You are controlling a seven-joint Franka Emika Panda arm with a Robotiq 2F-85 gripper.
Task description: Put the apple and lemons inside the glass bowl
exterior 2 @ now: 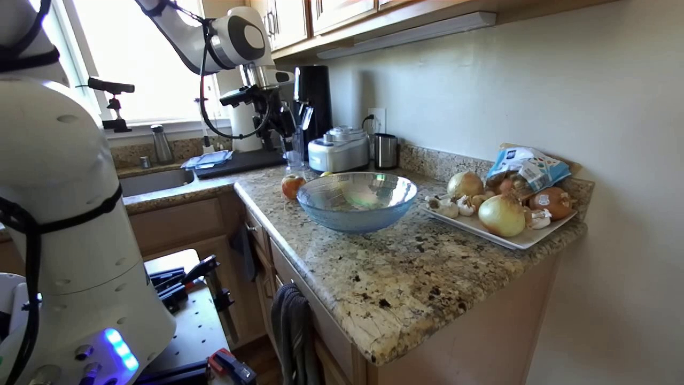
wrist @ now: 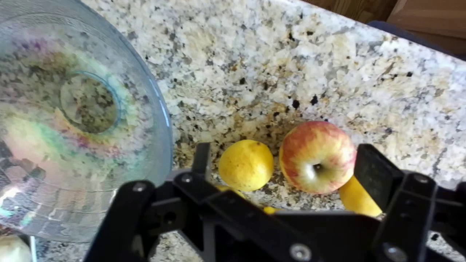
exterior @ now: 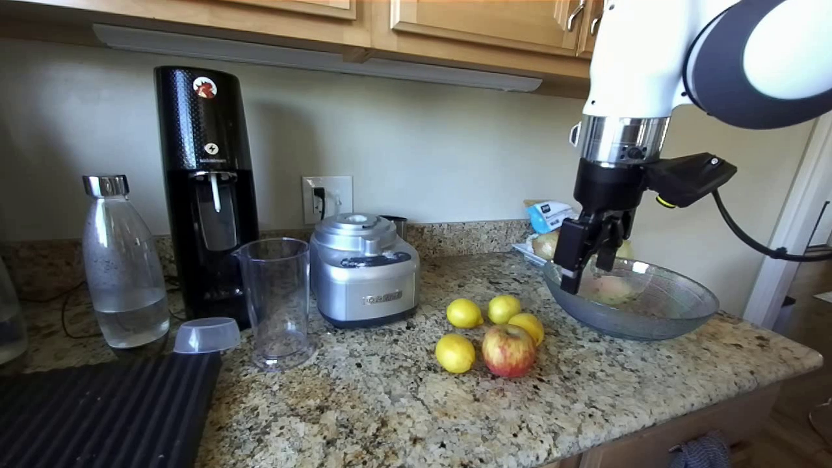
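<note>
Spread wide and empty, the Robotiq gripper (exterior: 588, 275) could knock away a lemon (wrist: 245, 165) just beside the red apple (wrist: 318, 157) if lowered off-centre.

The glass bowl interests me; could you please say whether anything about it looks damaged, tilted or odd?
Only its sheen stands out: in the wrist view, the glass bowl shimmers pink and green, perhaps from a finish or reflection. It sits upright, with no visible crack.

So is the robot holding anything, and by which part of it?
No, nothing is held: the fingers stand wide apart, and the apple and all four lemons rest on the counter.
</note>
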